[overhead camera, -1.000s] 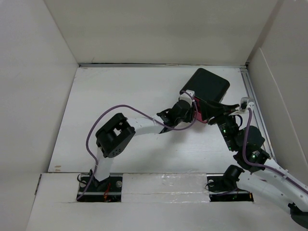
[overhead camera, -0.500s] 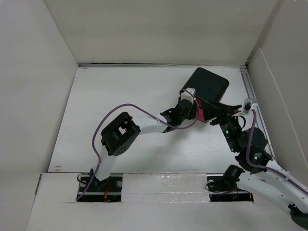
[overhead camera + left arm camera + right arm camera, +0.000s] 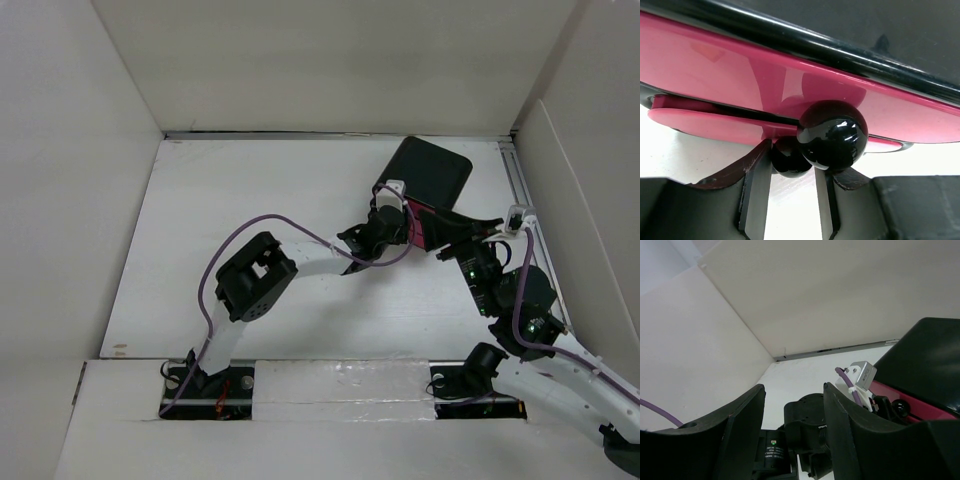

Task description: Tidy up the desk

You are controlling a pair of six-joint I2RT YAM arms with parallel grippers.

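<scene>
We are seeing the desk (image 3: 250, 190) spreading white under both arms, the black cabinet (image 3: 432, 175) sitting at its far right. The left gripper (image 3: 790, 175) is crowding the black knob (image 3: 832, 134) of a pink drawer (image 3: 740, 65); pinching or not, we cannot tell. The right gripper (image 3: 794, 390) is hanging spread and empty beside the cabinet, which its view is cutting off.

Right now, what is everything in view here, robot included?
Desk: one, white, between the walls.
Walls: three, white, around the desk.
Cabinet: one, black, far right of desk.
Drawers: two, pink, in the cabinet front.
Knobs: two, black, one per drawer.
Cables: two, purple, along the arms.
Arms: two, white and black, bases at near edge.
Left hand: one, black, partly open at the lower knob.
Right hand: one, black, open, beside the cabinet.
</scene>
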